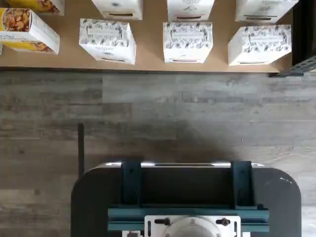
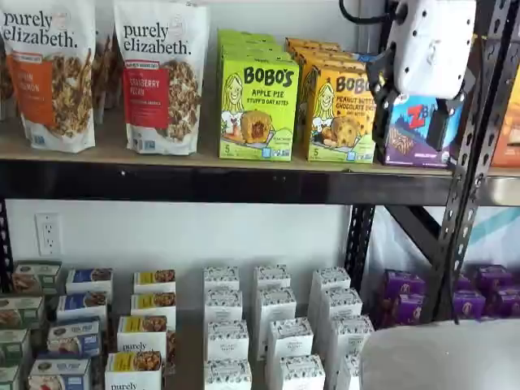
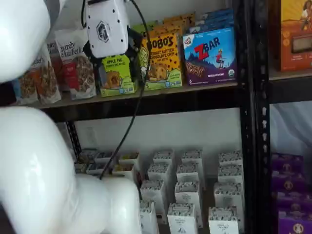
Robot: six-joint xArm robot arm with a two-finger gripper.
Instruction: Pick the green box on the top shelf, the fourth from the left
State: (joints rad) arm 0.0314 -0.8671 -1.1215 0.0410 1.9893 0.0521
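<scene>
Right, the green box (image 2: 258, 107) stands upright on the top shelf (image 2: 203, 180), between a granola bag (image 2: 162, 75) and the orange box (image 2: 341, 114). My gripper (image 2: 410, 110) hangs in front of the shelf, left of the blue box (image 2: 414, 134); I can't tell whether my fingers are parted.

green box (image 2: 258, 110): printed cardboard, looking smooth
top shelf (image 2: 114, 150): tan wooden board, showing black metal front beam
granola bags (image 2: 162, 77): glossy film
gripper (image 2: 410, 110): showing white smooth body, black fingers
floor (image 1: 158, 113): grey wood-grain planks, looking matt
</scene>
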